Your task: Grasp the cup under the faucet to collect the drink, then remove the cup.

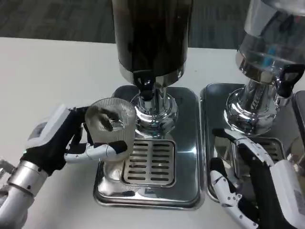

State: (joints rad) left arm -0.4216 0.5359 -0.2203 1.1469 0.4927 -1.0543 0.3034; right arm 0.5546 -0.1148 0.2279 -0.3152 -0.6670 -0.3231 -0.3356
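Observation:
A clear ribbed cup is held by my left hand, whose fingers wrap its side and thumb reaches under its front. The cup stands left of the drip grate, over the left part of the steel tray. The black faucet of the dark drink dispenser juts out just right of and above the cup's rim, not directly over it. No drink shows in the cup. My right hand hovers with its fingers spread over the neighbouring tray, holding nothing.
A second dispenser with a clear tank and black tap stands at the right on its own steel tray. The white table stretches left of the machines.

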